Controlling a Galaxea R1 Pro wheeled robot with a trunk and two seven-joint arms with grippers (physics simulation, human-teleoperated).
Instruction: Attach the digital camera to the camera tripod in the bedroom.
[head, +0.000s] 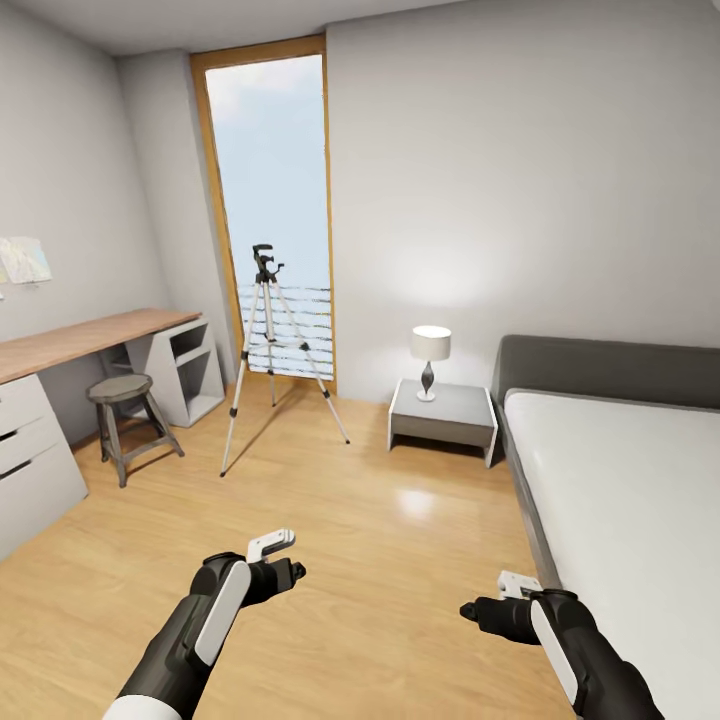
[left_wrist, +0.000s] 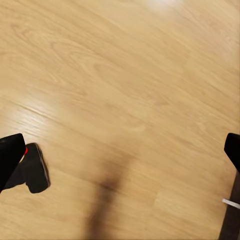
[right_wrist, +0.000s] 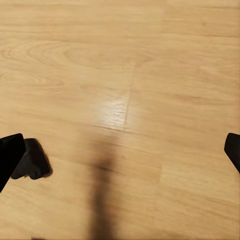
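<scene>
You are facing the camera tripod (head: 268, 345) standing by the window, both grippers hanging apart and empty over the floor; judging it light and tippy, grip near its black head

The tall camera tripod with three thin silver legs, black joints and a black head (head: 266, 340) stands upright on the light wood floor left of centre in the bedroom, its legs splayed wide, just in front of the tall wood-framed window. Its head sits bare at the top, a short black handle jutting right. The grey-framed bed with a white mattress (head: 620, 480) lies along the right side.
</scene>
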